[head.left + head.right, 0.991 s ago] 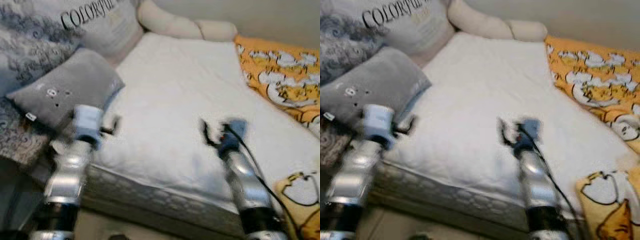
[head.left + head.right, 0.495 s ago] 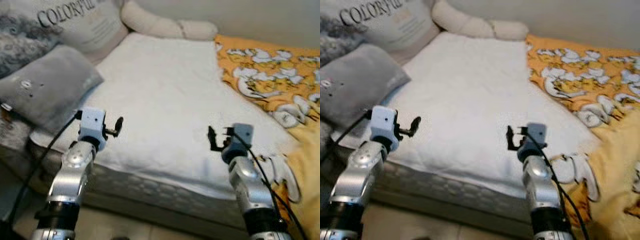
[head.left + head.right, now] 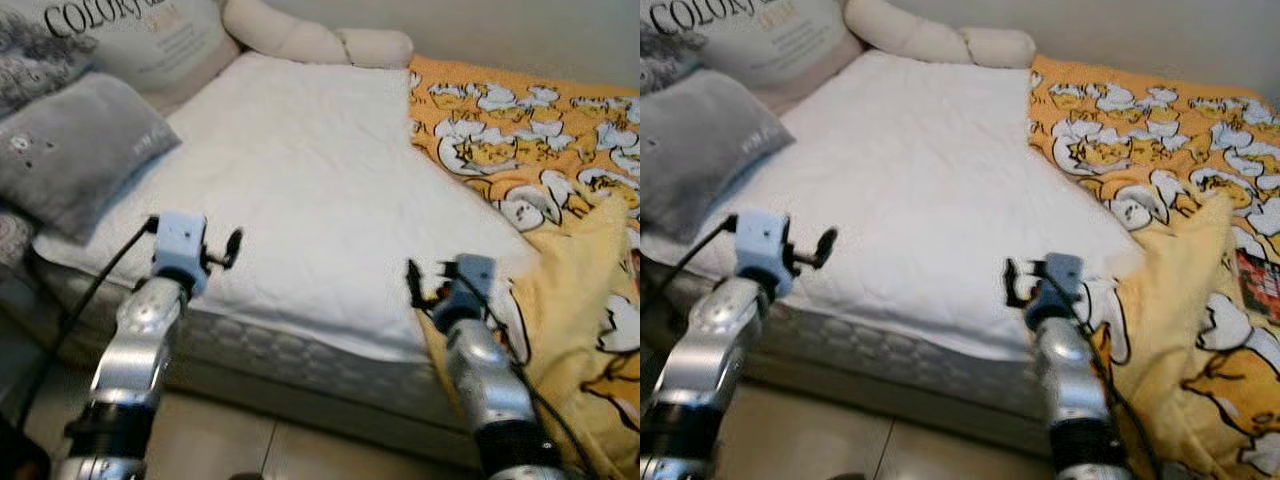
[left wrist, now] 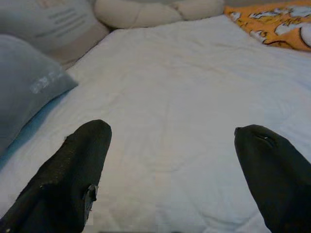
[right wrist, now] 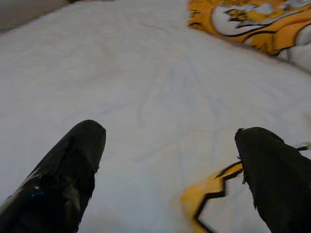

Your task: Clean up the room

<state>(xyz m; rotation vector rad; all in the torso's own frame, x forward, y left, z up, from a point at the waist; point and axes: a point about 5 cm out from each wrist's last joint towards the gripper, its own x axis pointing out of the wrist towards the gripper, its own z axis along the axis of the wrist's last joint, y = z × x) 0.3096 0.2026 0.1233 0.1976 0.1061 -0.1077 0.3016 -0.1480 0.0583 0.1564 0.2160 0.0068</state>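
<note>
A bed with a white quilted cover [image 3: 310,170] lies before me. An orange blanket printed with white ducks [image 3: 530,130] covers its right side and hangs crumpled over the near right corner [image 3: 1180,330]. My left gripper [image 3: 228,252] hovers open over the bed's near left edge, nothing between its fingers [image 4: 82,165]. My right gripper [image 3: 415,285] is open too, above the near edge beside the blanket's hanging corner [image 5: 209,204].
A grey pillow [image 3: 70,150] lies at the bed's left, with a lettered cushion [image 3: 140,35] behind it. A cream bolster [image 3: 320,42] runs along the head end by the wall. The mattress side [image 3: 300,355] faces me above beige floor tiles [image 3: 230,440].
The camera has swung to the right: the pillows slid leftward in the picture and more of the orange blanket came into sight. Both arms stay raised in front, fingers apart.
</note>
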